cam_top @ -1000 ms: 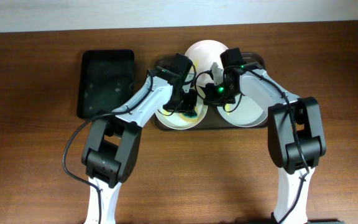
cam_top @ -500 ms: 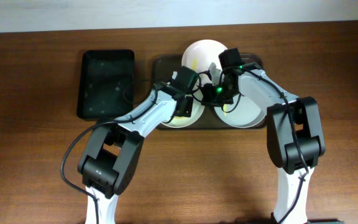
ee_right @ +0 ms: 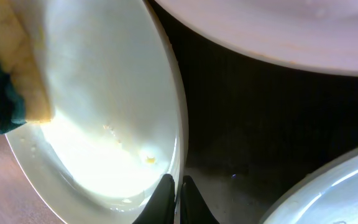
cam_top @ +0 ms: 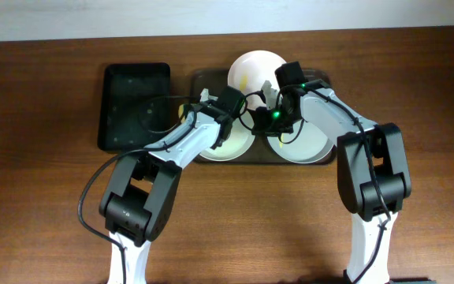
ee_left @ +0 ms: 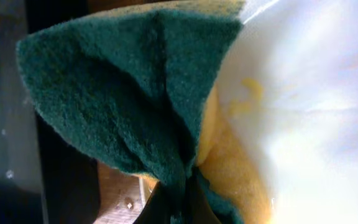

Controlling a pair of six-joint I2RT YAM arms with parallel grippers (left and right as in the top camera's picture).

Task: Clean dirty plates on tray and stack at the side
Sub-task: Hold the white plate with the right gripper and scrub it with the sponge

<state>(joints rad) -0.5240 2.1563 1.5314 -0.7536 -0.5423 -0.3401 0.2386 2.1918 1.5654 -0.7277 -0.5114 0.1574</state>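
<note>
At the far left of the brown wooden desk lies a small black tray, set apart from the tray, the large dark one at the middle. The large tray carries all three plates.

The left arm reaches in over the near-left plate. Both wrist views show its load: the left gripper is pinched tight on a folded sponge, green scouring face outward and yellow foam inside. The sponge lies against the white plate surface, where a yellow smear shows just beside it. From overhead the sponge is mostly hidden under the arm.

The rear plate sits at the far edge of the tray, between the two arms, with a faint yellow streak on its left side.

The right arm comes in from the right, its wrist over the middle of the tray. The right wrist view shows what the overhead does not: the right gripper is narrow, its two fingertips closed on either side of the near-left plate's rim. That plate lies flat on the tray. Yellow specks lie low inside it, and the sponge's yellow foam presses on its upper left.

The near-right plate lies flat at the tray's right end, partly under the right arm.
</note>
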